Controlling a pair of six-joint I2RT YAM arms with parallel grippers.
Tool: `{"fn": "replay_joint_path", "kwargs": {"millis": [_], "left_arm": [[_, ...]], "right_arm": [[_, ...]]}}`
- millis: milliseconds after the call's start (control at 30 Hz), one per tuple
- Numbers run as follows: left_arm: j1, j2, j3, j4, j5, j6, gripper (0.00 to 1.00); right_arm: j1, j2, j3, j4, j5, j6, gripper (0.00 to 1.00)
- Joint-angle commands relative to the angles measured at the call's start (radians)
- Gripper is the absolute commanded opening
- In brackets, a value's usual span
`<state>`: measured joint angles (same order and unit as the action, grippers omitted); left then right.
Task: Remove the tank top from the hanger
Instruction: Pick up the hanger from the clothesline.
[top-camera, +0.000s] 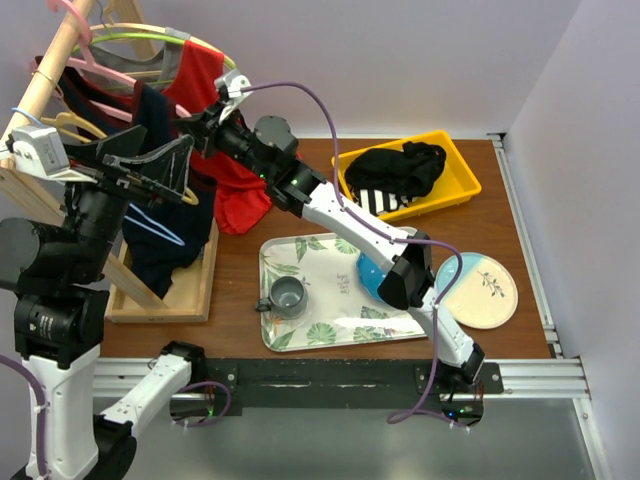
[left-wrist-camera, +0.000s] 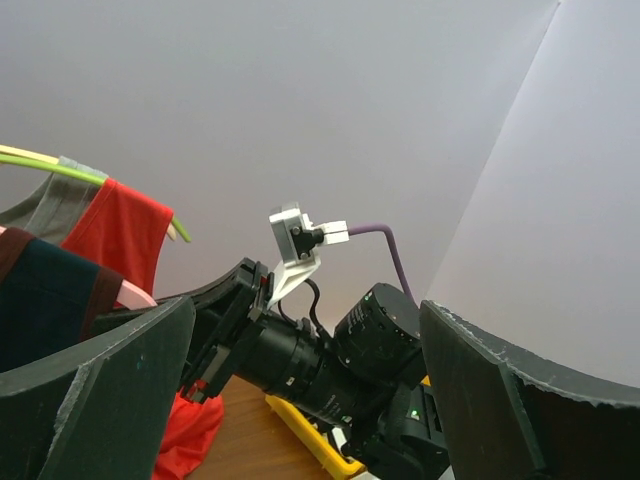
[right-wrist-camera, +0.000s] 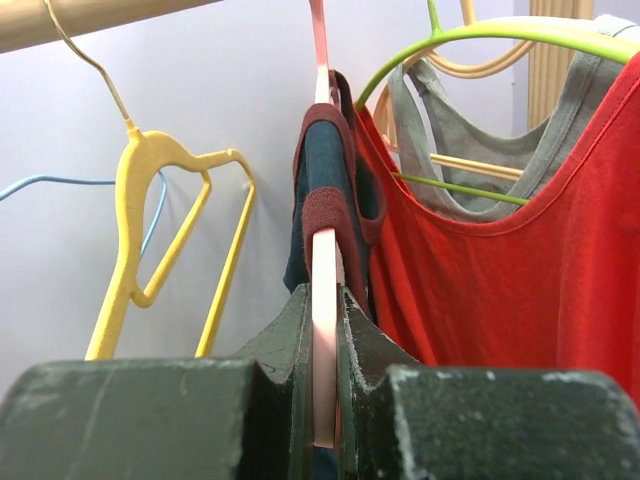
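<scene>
Clamping the pink hanger (right-wrist-camera: 322, 262) edge-on, the right gripper (right-wrist-camera: 322, 305) sits just below the navy tank top (right-wrist-camera: 322, 165), whose strap drapes over that hanger on the far-left wooden rack (top-camera: 58, 52). The left gripper (top-camera: 150, 165), wide open and empty, hovers beside the garment's hanging body.

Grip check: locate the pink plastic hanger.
Right wrist view, centre: the pink plastic hanger is clamped in the right gripper, between a yellow plastic hanger on the left and a red tank top.
</scene>
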<state>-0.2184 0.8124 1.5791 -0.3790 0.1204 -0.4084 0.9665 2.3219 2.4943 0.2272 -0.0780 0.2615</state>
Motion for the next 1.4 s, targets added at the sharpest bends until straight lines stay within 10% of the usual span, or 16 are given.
{"fn": "replay_joint_path", "kwargs": {"millis": [0,1367], "left_arm": [[-0.003,0.022,-0.024,0.045,0.022,0.019,1.00],[-0.002,0.136,0.059,-0.018,-0.113,0.164,1.00]], "right_arm": [[0.003,-0.094,-0.020,0.293,-0.036,0.019,0.00],[-0.077,-0.393,-0.481,0.380,-0.086,-0.004,0.00]]}}
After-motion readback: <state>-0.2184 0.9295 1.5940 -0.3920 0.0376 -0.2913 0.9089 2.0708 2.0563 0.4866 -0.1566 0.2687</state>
